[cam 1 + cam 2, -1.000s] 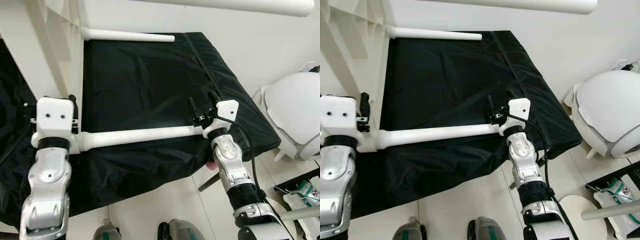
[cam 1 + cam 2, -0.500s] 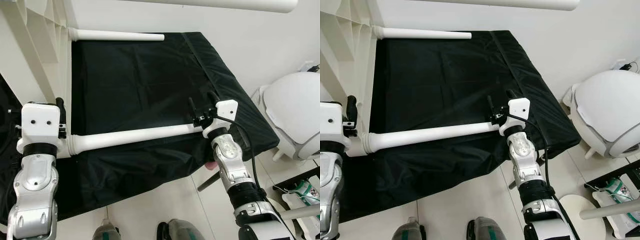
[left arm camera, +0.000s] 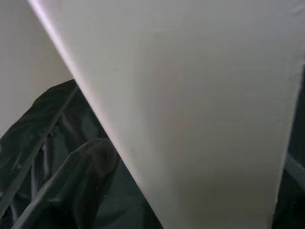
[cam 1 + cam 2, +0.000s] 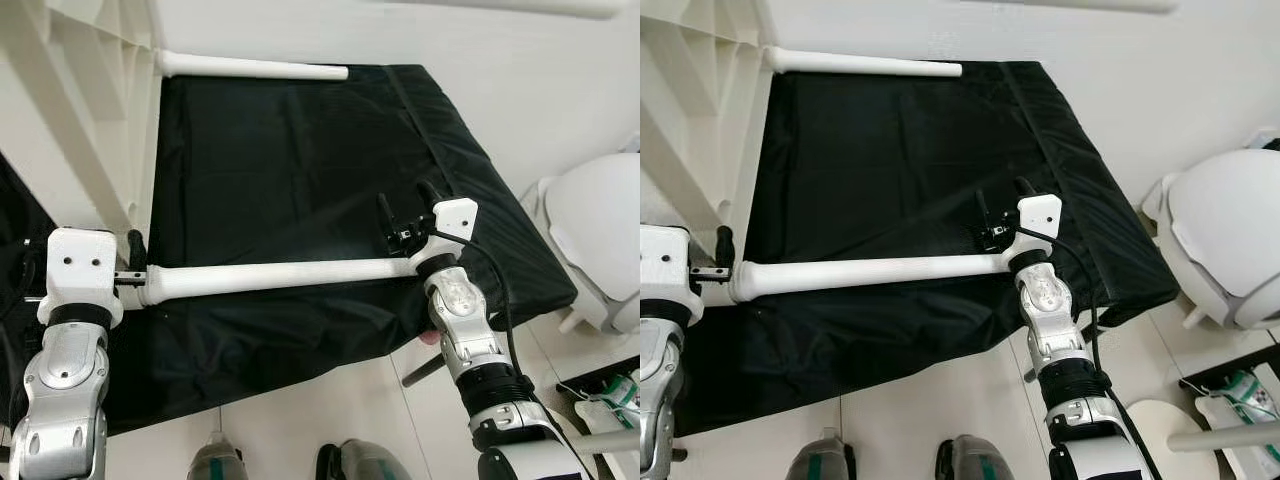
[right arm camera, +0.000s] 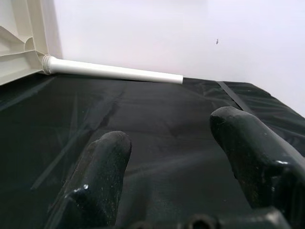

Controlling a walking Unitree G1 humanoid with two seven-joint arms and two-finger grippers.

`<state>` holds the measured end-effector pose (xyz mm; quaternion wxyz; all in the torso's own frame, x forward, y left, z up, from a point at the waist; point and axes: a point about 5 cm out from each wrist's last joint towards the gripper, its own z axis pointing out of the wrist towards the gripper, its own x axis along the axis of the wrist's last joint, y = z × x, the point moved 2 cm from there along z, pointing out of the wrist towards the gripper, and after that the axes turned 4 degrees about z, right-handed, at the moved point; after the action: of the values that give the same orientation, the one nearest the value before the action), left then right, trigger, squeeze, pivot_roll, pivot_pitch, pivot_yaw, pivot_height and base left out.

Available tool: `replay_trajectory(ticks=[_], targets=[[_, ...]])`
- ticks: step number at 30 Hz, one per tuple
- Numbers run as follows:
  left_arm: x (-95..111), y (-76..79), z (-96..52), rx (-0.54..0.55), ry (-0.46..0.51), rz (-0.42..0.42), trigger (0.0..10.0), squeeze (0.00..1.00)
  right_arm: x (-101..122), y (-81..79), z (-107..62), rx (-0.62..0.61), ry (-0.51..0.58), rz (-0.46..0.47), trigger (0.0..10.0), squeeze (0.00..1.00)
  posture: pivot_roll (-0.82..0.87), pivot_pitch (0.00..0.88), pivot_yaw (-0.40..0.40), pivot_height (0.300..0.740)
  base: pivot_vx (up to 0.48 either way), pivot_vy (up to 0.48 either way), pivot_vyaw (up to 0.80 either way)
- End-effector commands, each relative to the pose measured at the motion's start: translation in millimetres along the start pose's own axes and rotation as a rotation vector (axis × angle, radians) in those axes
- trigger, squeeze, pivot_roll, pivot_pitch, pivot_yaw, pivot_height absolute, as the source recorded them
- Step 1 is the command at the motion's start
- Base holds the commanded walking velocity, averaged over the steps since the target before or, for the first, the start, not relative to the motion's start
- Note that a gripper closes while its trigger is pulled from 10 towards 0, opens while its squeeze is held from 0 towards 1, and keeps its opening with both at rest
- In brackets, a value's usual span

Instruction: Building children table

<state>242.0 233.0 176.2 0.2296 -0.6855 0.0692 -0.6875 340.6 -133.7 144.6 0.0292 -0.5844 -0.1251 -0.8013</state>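
Note:
A white tabletop (image 4: 70, 110) stands on edge at the left of a black-covered surface (image 4: 280, 160). One white leg (image 4: 250, 68) sticks out from its far corner. A second white leg (image 4: 270, 275) lies level across the near part of the cloth. Its thick end points at my left gripper (image 4: 133, 262), beside the tabletop's near corner. In the left wrist view a white surface (image 3: 190, 95) is very close. My right gripper (image 5: 176, 129) hovers open over the leg's thin end, and its fingers (image 4: 385, 210) hold nothing.
A white rounded shell-like object (image 4: 600, 240) stands on the floor to the right. A round white stool (image 4: 1170, 440) is at the lower right. White wall (image 4: 1120, 60) runs behind the covered surface. Light floor tiles (image 4: 300, 420) lie by my feet.
The view swayed left and back. My left gripper sits lower and further left than a second ago, and the near leg lies more level. The right gripper has hardly moved.

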Motion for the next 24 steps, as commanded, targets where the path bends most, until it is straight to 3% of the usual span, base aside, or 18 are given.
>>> replay_trajectory(ticks=[1,7,8,9,10,13,20,24], targets=[[-2,-2.0,1.8,-0.004,-0.005,0.012,10.0,1.00,-2,4.8,-1.5,-0.015,-0.001,-0.007,10.0,0.00,0.09,0.025,-0.059,0.740,0.000,0.000,0.00],[6,-3.6,3.5,-0.068,0.037,0.007,10.0,1.00,-2,4.5,-2.5,-0.020,-0.001,-0.007,10.0,0.00,0.09,0.017,-0.050,0.740,0.000,0.000,0.00],[8,-2.1,2.2,-0.112,0.052,-0.002,10.0,0.71,-3,4.4,-2.6,-0.021,-0.001,-0.006,10.0,0.00,0.10,0.017,-0.050,0.740,0.000,0.000,0.00],[12,1.0,-0.9,-0.188,0.074,-0.039,10.0,0.00,-3,4.2,-2.6,-0.021,-0.001,-0.005,10.0,0.00,0.10,0.021,-0.051,0.740,0.000,0.000,0.00],[12,1.0,-0.9,-0.188,0.074,-0.039,10.0,0.00,-3,4.2,-2.6,-0.021,-0.001,-0.005,10.0,0.00,0.10,0.021,-0.051,0.740,0.000,0.000,0.00],[17,6.5,-9.7,-0.320,0.091,-0.110,10.0,0.00,-3,3.4,-1.4,-0.019,-0.001,-0.004,10.0,0.00,0.10,0.028,-0.052,0.740,0.000,0.000,0.00],[24,13.0,-21.2,-0.311,0.110,-0.120,10.0,0.00,-3,3.7,0.2,-0.018,-0.002,-0.008,10.0,0.00,0.11,0.035,-0.051,0.740,0.000,0.000,0.00],[18,12.5,-25.5,-0.321,0.063,-0.091,10.0,0.00,-3,1.8,0.9,-0.017,-0.001,-0.004,10.0,0.00,0.12,0.037,-0.055,0.740,0.000,0.000,0.00]])
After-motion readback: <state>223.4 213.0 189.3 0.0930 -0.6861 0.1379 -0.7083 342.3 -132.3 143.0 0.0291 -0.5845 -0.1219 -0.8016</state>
